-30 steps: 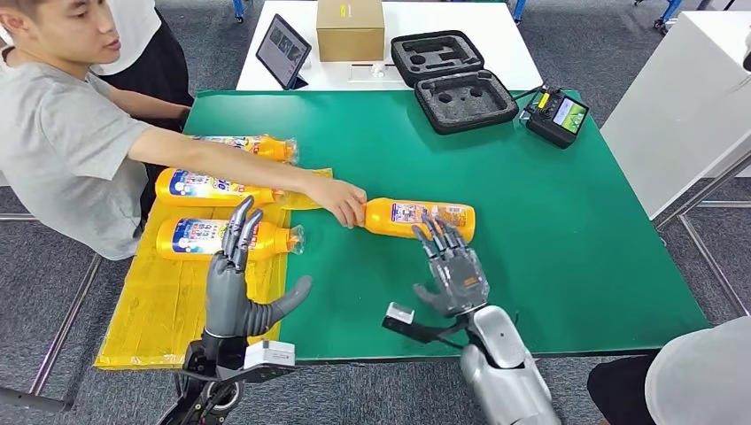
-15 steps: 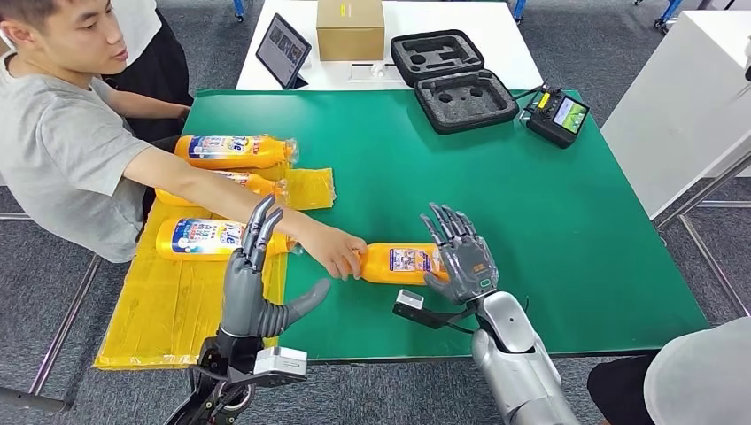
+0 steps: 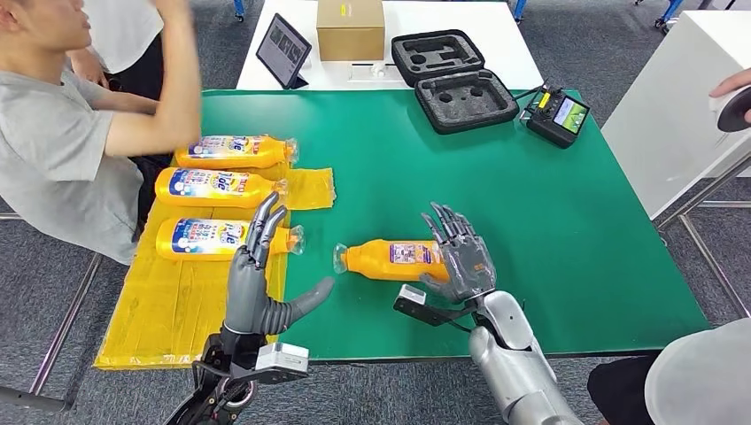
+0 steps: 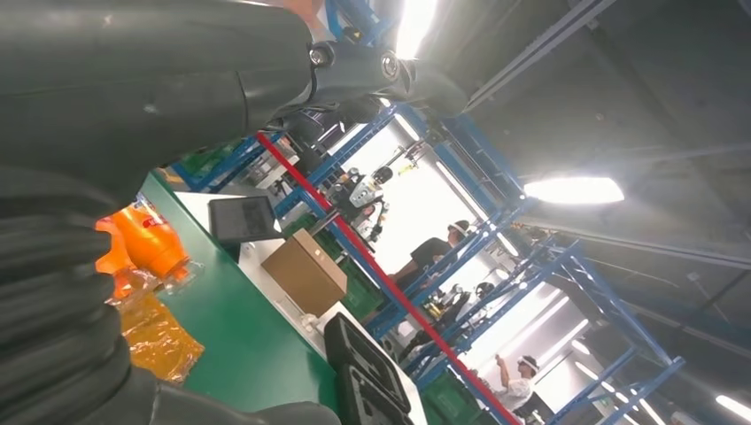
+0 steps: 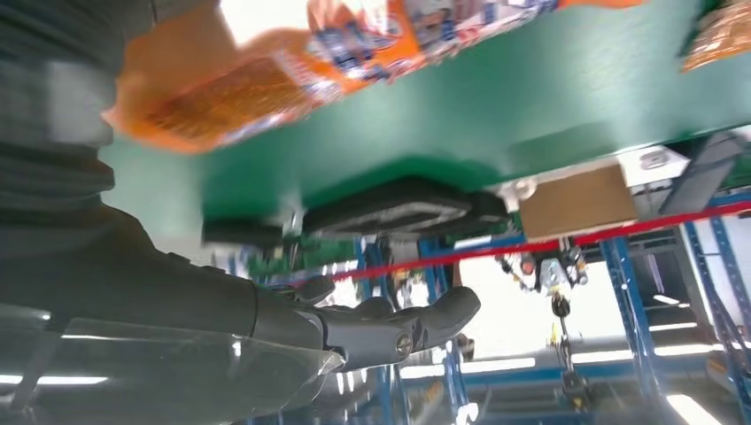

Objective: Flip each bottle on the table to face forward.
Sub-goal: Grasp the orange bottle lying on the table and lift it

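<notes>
At the far left of the head view we note a person in a grey shirt [image 3: 62,150] seated beside the green table [image 3: 549,230], one arm raised clear of it. On the table's left side lies a yellow plastic sheet [image 3: 168,310], and on it three orange bottles lie in a row, caps pointing right: the far bottle [image 3: 232,151], the middle bottle [image 3: 217,188] and the near bottle [image 3: 221,237]. All three show blue and white labels.

The left hand [image 3: 257,288] stands upright over the near edge of the sheet, just in front of the near bottle. We find its fingers extended and close together, the thumb out to the side, and nothing held.

Near the table's middle, apart from the sheet, a fourth orange bottle [image 3: 394,260] lies on its side on the bare green surface, cap pointing left. The right hand [image 3: 460,261] sits at that bottle's base end, palm toward it, fingers spread and raised; we cannot tell whether it touches the bottle, and it does not grip it.

At the far edge we record a tablet [image 3: 282,51], a cardboard box [image 3: 350,29], an open black foam-lined case [image 3: 452,80] and a small controller with a lit screen [image 3: 556,115].
</notes>
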